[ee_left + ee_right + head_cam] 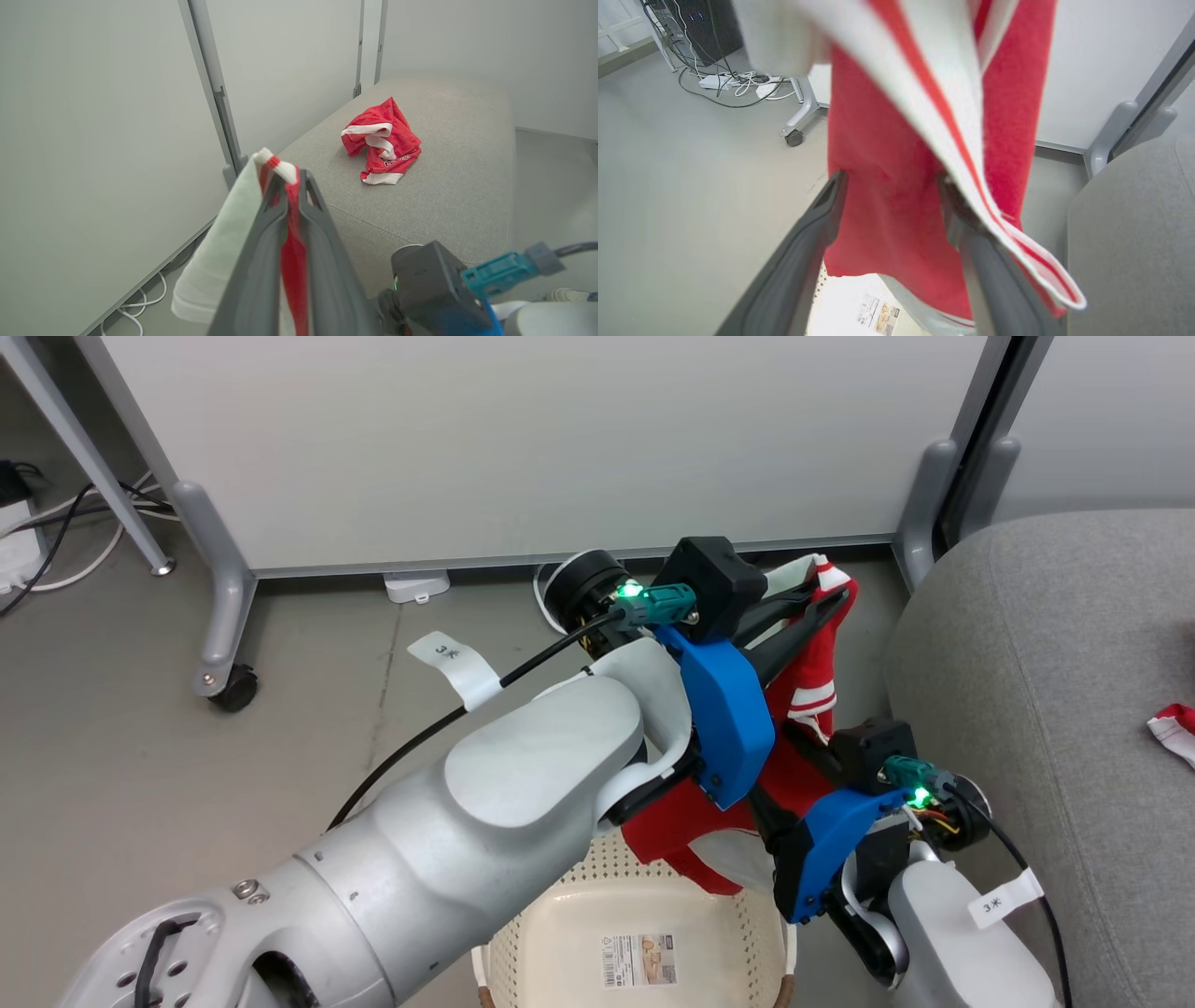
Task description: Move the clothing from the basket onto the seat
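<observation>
My left gripper [820, 600] is shut on a red garment with white striped trim [814, 674], which hangs lifted above the cream perforated basket [560, 952]. In the left wrist view the fingers [261, 261] pinch the red cloth [293, 261]. My right gripper [889, 184] stands open below, and the hanging red cloth [887, 224] drapes between its two fingers. A second red-and-white garment [383, 144] lies crumpled on the grey seat [458, 186]; its edge [1174, 728] shows at the right of the head view. The seat [1046, 709] is right beside the basket.
White partition panels on grey wheeled feet [224, 644] stand behind the basket. Cables and a power strip [733, 81] lie on the floor at the far left. The basket's base shows a label [639, 959]. Grey floor [187, 784] spreads to the left.
</observation>
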Robot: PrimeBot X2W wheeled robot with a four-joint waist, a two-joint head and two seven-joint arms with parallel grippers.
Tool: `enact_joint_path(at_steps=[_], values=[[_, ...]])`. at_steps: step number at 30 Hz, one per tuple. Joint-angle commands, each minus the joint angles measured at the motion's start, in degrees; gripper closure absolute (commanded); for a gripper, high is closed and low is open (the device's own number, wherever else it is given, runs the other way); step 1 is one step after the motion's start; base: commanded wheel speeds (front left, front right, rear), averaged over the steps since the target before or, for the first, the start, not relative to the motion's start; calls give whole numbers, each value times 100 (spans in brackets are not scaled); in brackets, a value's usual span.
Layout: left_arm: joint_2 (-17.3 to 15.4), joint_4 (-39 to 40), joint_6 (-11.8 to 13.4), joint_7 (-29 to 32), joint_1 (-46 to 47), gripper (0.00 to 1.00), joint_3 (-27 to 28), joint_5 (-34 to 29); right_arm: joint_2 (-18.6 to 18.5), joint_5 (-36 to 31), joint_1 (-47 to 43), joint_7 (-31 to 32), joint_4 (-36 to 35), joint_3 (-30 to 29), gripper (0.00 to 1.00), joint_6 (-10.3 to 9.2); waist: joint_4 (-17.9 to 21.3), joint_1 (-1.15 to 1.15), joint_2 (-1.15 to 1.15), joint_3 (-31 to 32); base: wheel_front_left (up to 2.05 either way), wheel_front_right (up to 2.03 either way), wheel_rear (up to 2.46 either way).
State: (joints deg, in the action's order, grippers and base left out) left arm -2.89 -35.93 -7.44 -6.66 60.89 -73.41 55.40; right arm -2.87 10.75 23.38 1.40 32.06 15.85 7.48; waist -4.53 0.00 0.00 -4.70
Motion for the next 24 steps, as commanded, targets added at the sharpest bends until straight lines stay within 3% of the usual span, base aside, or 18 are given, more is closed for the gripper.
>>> enact_joint_path(at_steps=[1, 12, 14, 15, 24], values=[[0, 36, -4, -5, -55, 100, -5, 24, -2, -8, 162, -66, 144, -10, 0, 3, -9, 0, 0, 14, 0, 0, 0], [-1, 117, -4, 43, -73, 100, -5, 52, -2, 266, 678, -391, 946, 299, 0, 3, -31, 0, 0, 86, 0, 0, 0], [0, 128, -4, 49, -81, 100, -5, 46, -2, 329, 736, -476, 1040, 363, 63, 3, -37, 0, 0, 91, 0, 0, 0], [0, 131, -4, 51, -86, 100, -5, 47, -2, 355, 766, -517, 1084, 399, 100, 3, -38, 0, 0, 92, 0, 0, 0], [0, 62, -4, 45, -89, 100, -5, 51, -2, 486, 892, -804, 1362, 561, 100, 3, -17, 0, 0, 111, 0, 0, 0]])
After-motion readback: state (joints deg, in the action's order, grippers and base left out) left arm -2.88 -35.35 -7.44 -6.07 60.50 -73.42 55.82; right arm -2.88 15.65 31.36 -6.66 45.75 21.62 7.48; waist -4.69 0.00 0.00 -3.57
